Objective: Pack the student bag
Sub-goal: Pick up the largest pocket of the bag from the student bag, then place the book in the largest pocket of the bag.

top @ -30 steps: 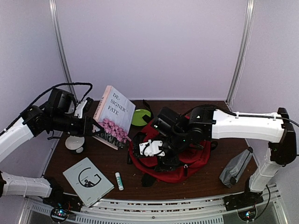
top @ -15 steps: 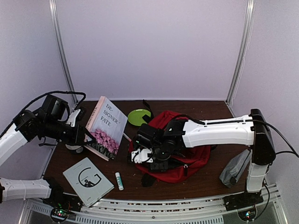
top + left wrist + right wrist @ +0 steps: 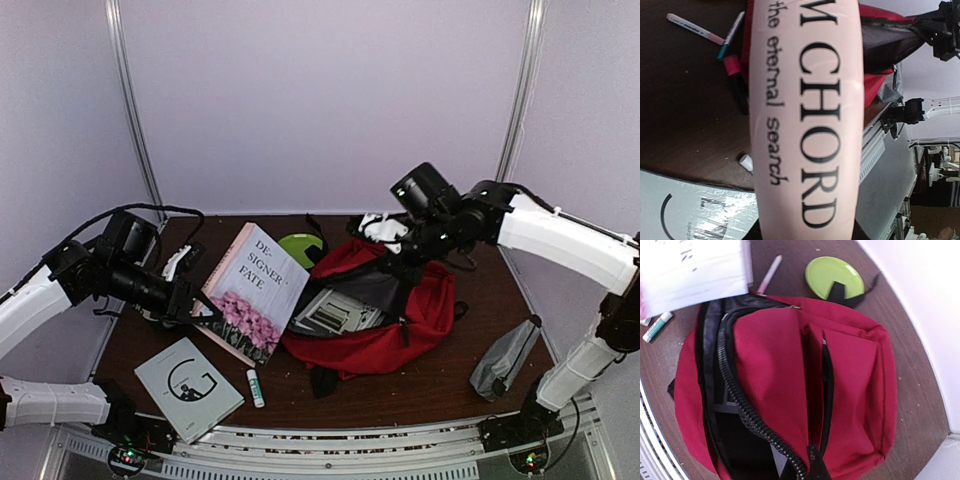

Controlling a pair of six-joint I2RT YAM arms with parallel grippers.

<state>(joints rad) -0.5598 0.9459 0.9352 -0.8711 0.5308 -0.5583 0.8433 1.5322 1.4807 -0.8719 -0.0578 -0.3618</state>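
The student bag (image 3: 400, 330), red with black zippers, lies at mid-table with its main compartment unzipped. My right gripper (image 3: 385, 238) is shut on the zip edge of its flap and holds that edge raised above the back of the bag. In the right wrist view the black zip (image 3: 740, 395) runs into my right gripper (image 3: 807, 467) at the bottom. A pale flat item (image 3: 330, 312) shows in the opening. My left gripper (image 3: 198, 308) is shut on a pink book (image 3: 252, 295), held tilted just left of the bag. The book's spine (image 3: 805, 120) fills the left wrist view and hides the fingers.
A grey notebook (image 3: 188, 387) and a glue stick (image 3: 256, 387) lie at the front left. A green disc (image 3: 300, 250) sits behind the bag and a grey pouch (image 3: 505, 358) at the right. Pens (image 3: 732, 32) lie on the table beyond the book.
My right gripper went from open over the bag to shut on its zip edge, then lifted it up and back. My left arm brought the book rightward, closer to the bag.
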